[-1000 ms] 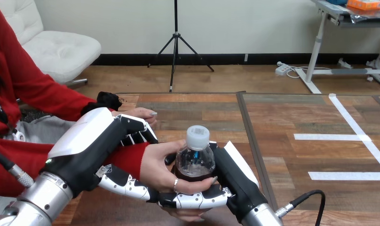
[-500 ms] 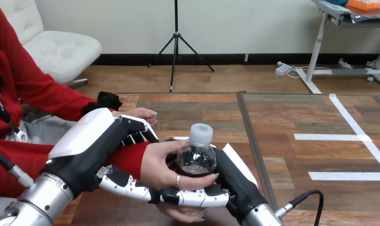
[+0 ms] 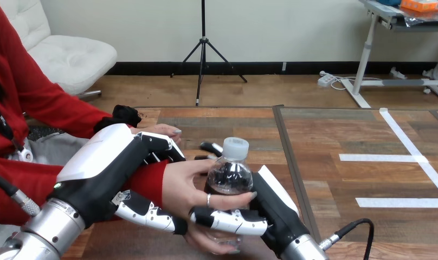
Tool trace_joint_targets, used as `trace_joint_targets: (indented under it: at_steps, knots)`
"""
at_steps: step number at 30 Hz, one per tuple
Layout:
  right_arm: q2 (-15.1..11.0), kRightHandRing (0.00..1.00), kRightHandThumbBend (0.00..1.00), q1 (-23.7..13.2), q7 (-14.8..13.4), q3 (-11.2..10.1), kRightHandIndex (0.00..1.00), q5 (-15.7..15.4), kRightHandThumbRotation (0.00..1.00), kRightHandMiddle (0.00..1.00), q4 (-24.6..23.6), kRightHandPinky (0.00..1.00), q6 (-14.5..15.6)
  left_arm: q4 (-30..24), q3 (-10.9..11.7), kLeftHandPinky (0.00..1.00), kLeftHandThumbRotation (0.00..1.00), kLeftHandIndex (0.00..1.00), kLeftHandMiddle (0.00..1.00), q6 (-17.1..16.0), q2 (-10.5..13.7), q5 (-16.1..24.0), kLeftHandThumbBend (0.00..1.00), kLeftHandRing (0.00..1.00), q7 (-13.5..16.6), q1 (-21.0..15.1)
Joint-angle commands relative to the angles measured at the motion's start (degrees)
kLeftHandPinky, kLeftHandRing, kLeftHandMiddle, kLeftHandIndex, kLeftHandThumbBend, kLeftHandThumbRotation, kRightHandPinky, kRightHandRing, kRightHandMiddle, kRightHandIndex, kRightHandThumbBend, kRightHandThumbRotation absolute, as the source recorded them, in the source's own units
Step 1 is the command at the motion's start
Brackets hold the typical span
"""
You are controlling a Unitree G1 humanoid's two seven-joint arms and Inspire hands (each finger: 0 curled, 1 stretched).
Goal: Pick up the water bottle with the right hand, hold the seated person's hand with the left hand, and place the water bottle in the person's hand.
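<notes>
The clear water bottle (image 3: 230,176) with a white cap stands upright in the person's hand (image 3: 187,189), whose thumb and fingers wrap round its body. My right hand (image 3: 272,203) lies against the bottle's right side. Its fingers (image 3: 212,147) reach out straight past the far side of the bottle, and its thumb (image 3: 227,221) lies along the front under the person's ringed finger. My left hand (image 3: 105,168) grips the person's red-sleeved wrist (image 3: 149,181), with fingers curled over the top and thumb underneath.
The person's other hand (image 3: 161,130) rests on the wooden table (image 3: 233,122) just beyond my left hand. A dark seam (image 3: 290,162) runs down the tabletop right of the bottle. White tape lines (image 3: 401,157) mark the table's right part.
The bottle has risen a little and shifted right in the person's hand. My right hand's fingers have straightened and now show beyond the bottle. My left hand stays on the wrist.
</notes>
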Motion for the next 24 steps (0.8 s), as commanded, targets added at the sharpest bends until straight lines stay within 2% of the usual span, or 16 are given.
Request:
trace_joint_targets:
  at_steps: [1, 9, 11, 19, 24]
  knots:
    - [0.55, 0.95, 1.0, -2.44, 0.45, -0.28, 0.99, 0.88, 0.6, 0.95, -2.41, 0.92, -0.9, -0.76, -0.6, 0.53, 0.03, 0.63, 0.62, -1.71, 0.97, 0.32, 1.0, 0.59, 0.09, -3.05]
    - [0.13, 0.95, 1.0, -3.01, 0.98, -0.98, 1.0, 1.19, 0.63, 0.96, -1.28, 0.93, -1.94, -0.03, -0.56, 0.63, 0.1, 0.74, 0.73, -2.08, 2.14, 1.4, 1.0, 0.69, -0.65, -3.19]
    - [0.11, 0.96, 1.0, -3.14, 1.11, -1.13, 1.0, 1.23, 0.64, 0.96, -0.97, 0.94, -2.06, 0.25, -0.63, 0.68, 0.13, 0.78, 0.77, -2.34, 2.38, 1.91, 1.0, 0.74, -0.67, -3.26]
    - [-0.35, 0.98, 1.0, -3.65, 2.22, -1.94, 1.0, 1.75, 0.65, 0.98, 0.04, 0.96, -2.48, 1.19, -0.75, 0.78, 0.19, 0.85, 0.84, -3.86, 2.87, 3.46, 1.0, 0.83, -0.33, -3.14]
    - [-0.7, 0.99, 1.0, -3.8, 2.23, -2.39, 1.0, 1.53, 0.66, 0.99, 0.01, 0.97, -2.18, 1.73, -0.62, 0.81, 0.22, 0.88, 0.87, -4.69, 3.0, 4.06, 1.0, 0.86, 0.02, -3.1]
